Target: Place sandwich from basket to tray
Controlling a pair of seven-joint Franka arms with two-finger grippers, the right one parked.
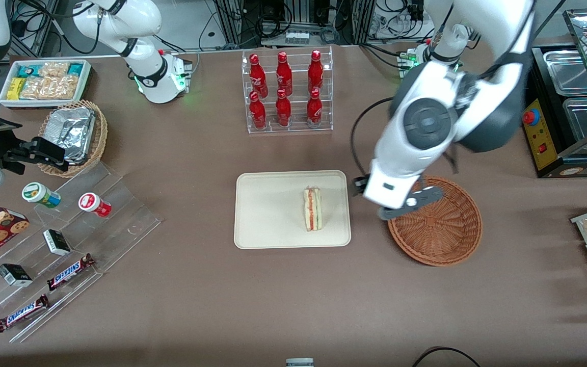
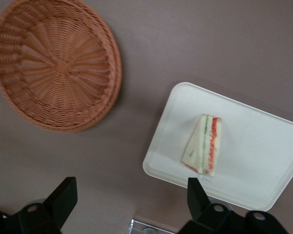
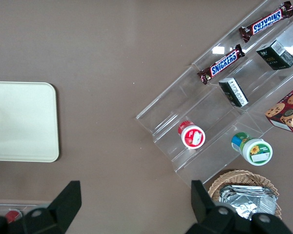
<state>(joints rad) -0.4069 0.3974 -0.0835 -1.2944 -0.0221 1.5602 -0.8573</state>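
The sandwich (image 1: 312,209) (image 2: 203,145), a pale wedge with red and green filling, lies on the cream-white tray (image 1: 268,214) (image 2: 263,146) near the edge closest to the basket. The reddish-brown wicker basket (image 1: 441,229) (image 2: 53,63) sits beside the tray toward the working arm's end, with nothing in it. My gripper (image 2: 129,200) hangs high above the table over the gap between tray and basket. It is open, with nothing between its fingers. In the front view the arm's wrist (image 1: 400,178) covers the basket's rim nearest the tray.
A clear rack of red bottles (image 1: 288,92) stands farther from the front camera than the tray. Toward the parked arm's end are a tan basket of foil containers (image 1: 74,135), a white snack bin (image 1: 44,81) and stepped acrylic shelves (image 1: 64,239). A metal counter unit (image 1: 568,102) stands at the working arm's end.
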